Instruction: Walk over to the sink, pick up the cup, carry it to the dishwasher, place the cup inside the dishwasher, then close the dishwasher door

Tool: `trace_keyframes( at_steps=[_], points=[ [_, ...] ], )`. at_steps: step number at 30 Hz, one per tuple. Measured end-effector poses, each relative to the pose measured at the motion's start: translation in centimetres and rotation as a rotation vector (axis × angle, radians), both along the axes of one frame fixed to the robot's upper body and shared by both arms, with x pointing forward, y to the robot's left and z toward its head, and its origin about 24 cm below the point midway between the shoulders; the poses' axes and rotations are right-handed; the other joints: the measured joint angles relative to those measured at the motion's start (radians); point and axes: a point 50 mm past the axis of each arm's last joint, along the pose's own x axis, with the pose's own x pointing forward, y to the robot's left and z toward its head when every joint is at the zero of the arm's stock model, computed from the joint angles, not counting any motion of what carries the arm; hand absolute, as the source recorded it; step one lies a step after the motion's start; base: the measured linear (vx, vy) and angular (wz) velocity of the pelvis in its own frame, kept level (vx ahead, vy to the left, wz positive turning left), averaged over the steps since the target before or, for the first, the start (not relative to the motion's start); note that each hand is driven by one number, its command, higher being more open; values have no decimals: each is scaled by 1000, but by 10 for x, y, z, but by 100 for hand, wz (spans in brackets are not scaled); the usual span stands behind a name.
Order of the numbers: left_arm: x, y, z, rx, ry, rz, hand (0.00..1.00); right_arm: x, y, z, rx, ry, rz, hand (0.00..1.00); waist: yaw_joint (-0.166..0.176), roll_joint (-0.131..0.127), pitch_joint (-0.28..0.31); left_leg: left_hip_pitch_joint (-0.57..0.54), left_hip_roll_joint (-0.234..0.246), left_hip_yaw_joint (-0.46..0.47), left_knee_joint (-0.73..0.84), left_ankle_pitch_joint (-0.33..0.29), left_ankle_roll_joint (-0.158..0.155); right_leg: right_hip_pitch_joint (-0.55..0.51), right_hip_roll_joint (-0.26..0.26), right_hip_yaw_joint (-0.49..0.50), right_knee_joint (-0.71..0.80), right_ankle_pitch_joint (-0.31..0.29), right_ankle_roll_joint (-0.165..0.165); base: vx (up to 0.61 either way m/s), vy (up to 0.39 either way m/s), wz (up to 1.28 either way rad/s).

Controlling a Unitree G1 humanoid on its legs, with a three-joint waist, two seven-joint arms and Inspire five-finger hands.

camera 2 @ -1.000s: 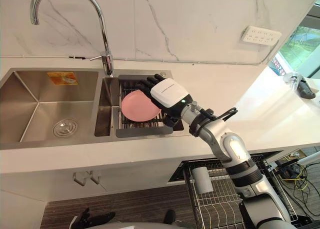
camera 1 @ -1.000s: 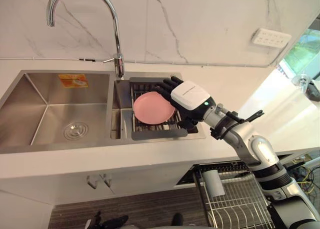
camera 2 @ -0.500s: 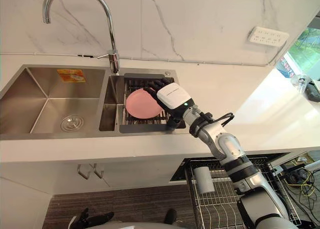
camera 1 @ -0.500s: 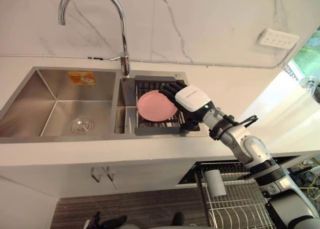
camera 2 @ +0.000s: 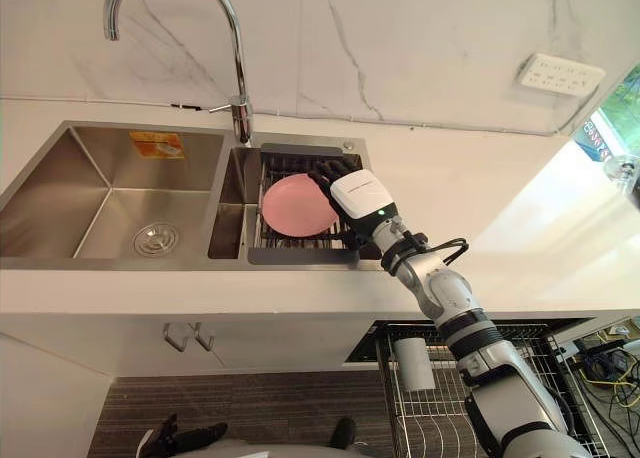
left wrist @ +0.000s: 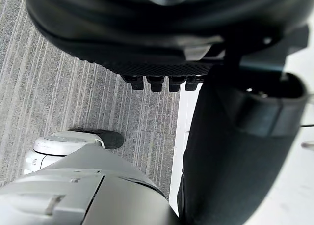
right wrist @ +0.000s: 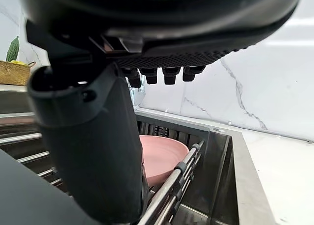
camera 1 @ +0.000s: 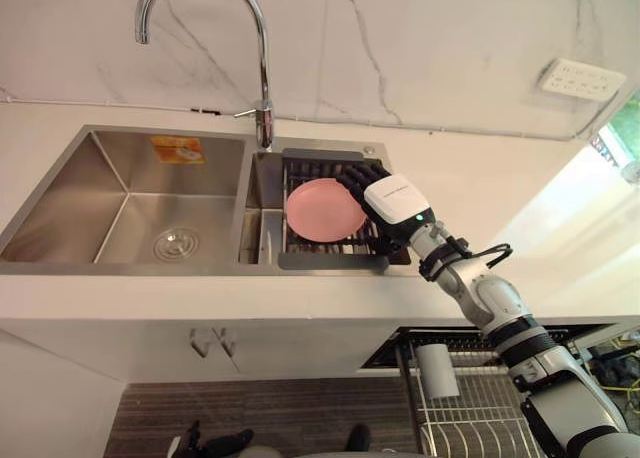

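While the pink dish sits mouth-up, round, on the sink rack mid-frame, the right hand still hovers at its right rim, fingers loosely spread; the left hand hangs relaxed over the floor.

The right arm was silver-grey with black joint bands, and a black cable looped at its wrist. The right hand was dark with a white back.
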Motion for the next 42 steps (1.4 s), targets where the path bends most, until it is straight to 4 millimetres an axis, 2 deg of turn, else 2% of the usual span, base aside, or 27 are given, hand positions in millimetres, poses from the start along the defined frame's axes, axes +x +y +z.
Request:
trace_keyframes(
  at_steps=[19,25,26,32,35,42],
  points=[
    [2,1,3,13,-24,26,100,15,-7,-14,-66,52,-81,100,39,0,34,-20,-7,-67,-16,20,-4,14,-14,-66,0,-5,7,-10,23,11],
    [3,3,5,17,-28,25,100,20,-6,-11,-67,51,-87,100,52,-2,44,-22,-9,-76,-22,23,-2,13,-16,-74,0,-6,9,-3,20,3],
    [3,3,5,17,-28,25,100,21,-7,-10,-68,52,-91,0,54,-4,45,-23,-9,-78,-22,23,-1,13,-17,-76,0,-6,9,-5,26,5],
    [5,4,6,20,-35,23,100,24,-13,-11,-64,33,-119,0,57,-14,51,-38,-19,-93,-24,27,0,9,-27,-90,0,-10,14,-20,25,8],
    [6,6,7,30,-45,21,100,24,-16,-10,-45,-34,-135,0,61,-25,56,-53,-23,-94,-24,30,2,-4,-31,-91,0,-13,15,-11,7,1],
    [6,6,8,37,-65,18,100,24,-23,-3,-34,-222,-191,0,64,-24,61,-67,-23,-98,-22,37,9,-17,-30,-91,0,-12,14,16,10,2]
  ],
)
